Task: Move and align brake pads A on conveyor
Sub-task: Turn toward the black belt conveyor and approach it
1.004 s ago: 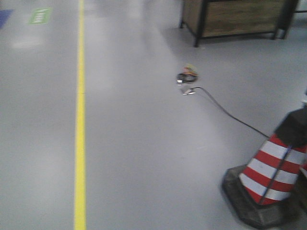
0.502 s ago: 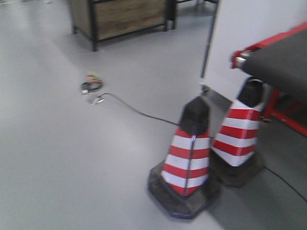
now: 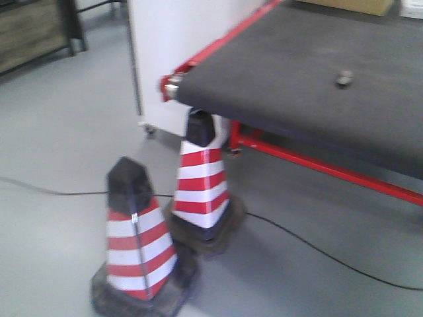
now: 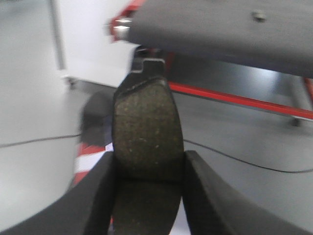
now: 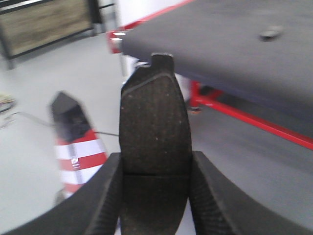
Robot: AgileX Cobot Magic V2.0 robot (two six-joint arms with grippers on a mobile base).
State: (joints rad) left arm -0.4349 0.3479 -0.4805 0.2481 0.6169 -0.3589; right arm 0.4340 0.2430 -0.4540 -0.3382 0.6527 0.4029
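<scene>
My left gripper (image 4: 148,169) is shut on a dark grey brake pad A (image 4: 146,129) that stands up out of the jaws, its groove level with the fingertips. My right gripper (image 5: 155,169) is shut on a second brake pad A (image 5: 155,125), held the same way. Both are in the air over the grey floor. The conveyor (image 3: 310,72) is ahead to the right, a matte dark belt with a red edge; it also shows at the top of the wrist views as the conveyor (image 4: 220,34) and the conveyor (image 5: 234,54). A small dark object (image 3: 344,78) lies on the belt.
Two red-and-white traffic cones (image 3: 140,244) (image 3: 201,188) stand on the floor in front of the conveyor's near corner. A black cable (image 3: 317,251) runs across the floor. A white panel (image 3: 172,39) stands behind the cones, a wooden cabinet (image 3: 30,33) at far left.
The front view has swung right: the floor and yellow line gave way to the cones, then to the conveyor, which now fills the upper right. The cones have shifted left and closer.
</scene>
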